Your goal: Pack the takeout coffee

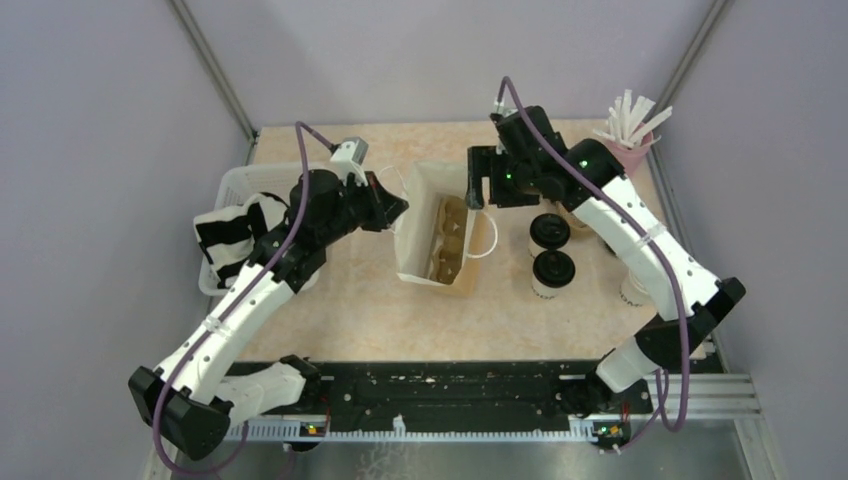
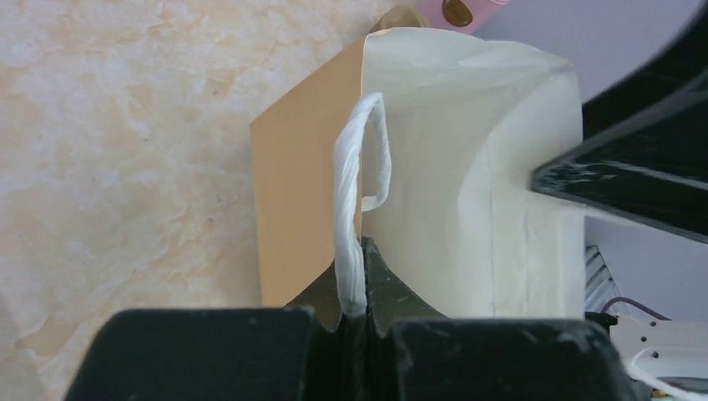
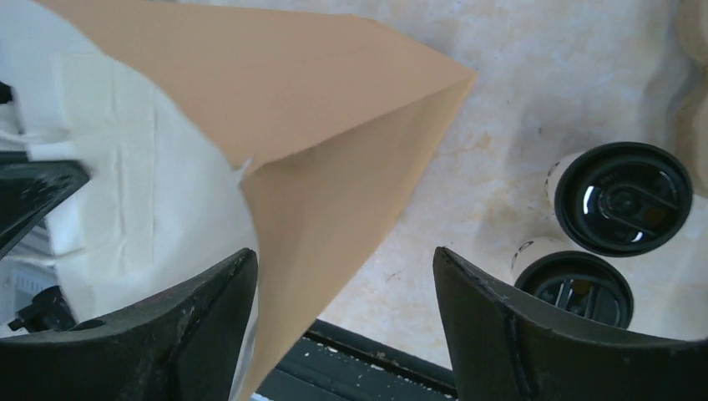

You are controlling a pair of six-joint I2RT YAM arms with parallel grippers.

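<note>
Two takeout coffee cups, white with black lids, stand side by side right of the bag: one (image 1: 550, 232) farther back, one (image 1: 553, 270) nearer; the right wrist view shows them too (image 3: 622, 198) (image 3: 574, 288). The brown paper bag (image 1: 425, 195) stands open mid-table, its inside white. My left gripper (image 1: 393, 208) is shut on the bag's white twisted handle (image 2: 351, 209) at the left rim. My right gripper (image 1: 478, 190) hangs open over the bag's right rim; the brown bag wall (image 3: 317, 167) runs between its fingers, close to the left one (image 3: 209, 309).
A brown cardboard carrier (image 1: 448, 238) lies inside the bag. A pink cup with white wrapped straws (image 1: 630, 135) stands at the back right. A white basket (image 1: 235, 180) holding a black-and-white striped cloth (image 1: 228, 235) sits at the left. A white cup (image 1: 632, 290) is partly hidden behind my right arm.
</note>
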